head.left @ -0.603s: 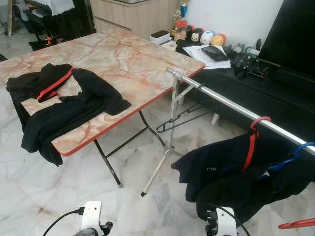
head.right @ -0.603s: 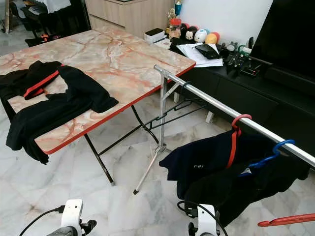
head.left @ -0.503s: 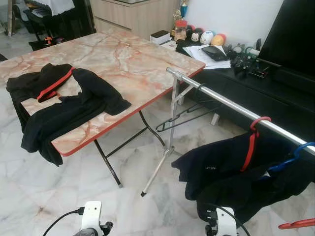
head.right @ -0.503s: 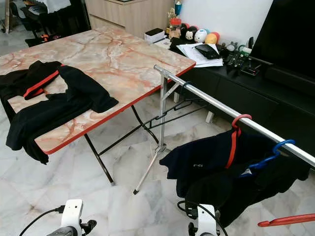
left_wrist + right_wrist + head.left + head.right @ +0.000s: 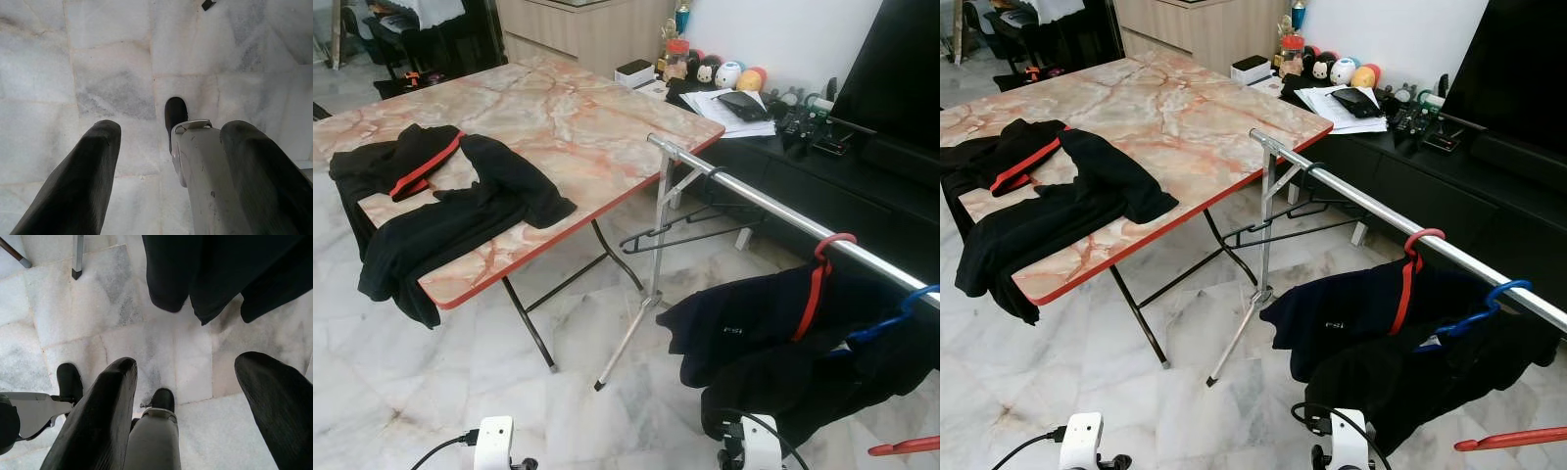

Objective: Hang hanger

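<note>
At the bottom of the frame we see our two arms hanging low over a pale marble floor [image 5: 431, 392]. Our left gripper [image 5: 166, 161] points down at the tiles with its fingers spread, holding nothing. Our right gripper [image 5: 190, 396] is also spread and empty, above the floor just below the hems of dark clothes.

At lower right, a silver rail [image 5: 754, 201] runs diagonally from mid-frame to the right edge. A red hanger [image 5: 815, 284] and a blue hanger [image 5: 891, 311] hang on it, each carrying black clothing [image 5: 764, 333]. Further along the rail, toward centre frame, an empty black hanger [image 5: 690, 230] hangs by its hook.

On the left, a marble-patterned folding table [image 5: 578, 127] holds a black garment [image 5: 440, 215] with another red hanger [image 5: 423, 168] in it.

At upper right, a dark low cabinet [image 5: 803, 166] carries papers and small toys.
</note>
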{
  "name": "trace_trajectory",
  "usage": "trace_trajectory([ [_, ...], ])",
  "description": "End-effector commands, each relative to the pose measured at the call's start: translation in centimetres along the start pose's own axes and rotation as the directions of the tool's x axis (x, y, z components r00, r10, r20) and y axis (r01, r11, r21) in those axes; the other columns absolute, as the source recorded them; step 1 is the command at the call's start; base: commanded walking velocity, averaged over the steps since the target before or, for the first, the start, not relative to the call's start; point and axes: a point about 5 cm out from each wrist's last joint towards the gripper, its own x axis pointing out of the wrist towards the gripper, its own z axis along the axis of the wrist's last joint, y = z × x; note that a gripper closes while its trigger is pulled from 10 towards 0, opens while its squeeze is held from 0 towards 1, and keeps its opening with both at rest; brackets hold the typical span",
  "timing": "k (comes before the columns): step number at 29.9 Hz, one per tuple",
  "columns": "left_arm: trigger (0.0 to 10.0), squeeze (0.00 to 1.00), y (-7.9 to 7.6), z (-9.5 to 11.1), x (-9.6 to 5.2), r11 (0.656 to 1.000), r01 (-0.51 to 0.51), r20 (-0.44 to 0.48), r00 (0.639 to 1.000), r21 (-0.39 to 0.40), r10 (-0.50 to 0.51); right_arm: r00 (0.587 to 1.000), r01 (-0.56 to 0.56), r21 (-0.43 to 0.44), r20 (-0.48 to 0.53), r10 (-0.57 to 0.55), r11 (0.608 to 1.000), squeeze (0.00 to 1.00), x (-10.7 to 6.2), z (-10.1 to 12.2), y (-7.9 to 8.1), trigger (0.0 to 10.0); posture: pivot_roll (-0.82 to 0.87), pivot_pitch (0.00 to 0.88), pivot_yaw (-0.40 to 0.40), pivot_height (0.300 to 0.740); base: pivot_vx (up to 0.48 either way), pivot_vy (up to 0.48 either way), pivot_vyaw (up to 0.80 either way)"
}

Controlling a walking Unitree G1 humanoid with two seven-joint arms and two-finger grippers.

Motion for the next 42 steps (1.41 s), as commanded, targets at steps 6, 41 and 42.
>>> trace_trajectory([
  [6,10.0,0.0,-0.2,-0.4,0.0,1.0,0.004,-0.01,1.0,-0.002,-0.004,1.0,0.006,-0.001,-0.007,-0.006,1.0,0.0,0.0,-0.2,-0.2,10.0,0.01,0.0,-0.017,0.74,0.0,0.0,0.0],
  [41,10.0,0.0,0.5,0.0,0.0,0.999,-0.033,0.004,0.999,0.003,0.033,1.0,0.008,-0.024,-0.018,-0.009,1.0,0.0,0.0,-0.2,-0.1,10.0,0.01,0.0,-0.01,0.74,0.0,-0.033,-0.76],
  [42,10.0,0.0,0.5,0.0,0.0,0.999,-0.031,0.004,1.0,0.009,0.031,1.0,0.008,-0.024,-0.018,-0.008,1.0,0.0,0.0,-0.2,-0.1,10.0,0.0,0.0,-0.007,0.74,0.0,0.0,-0.8],
])
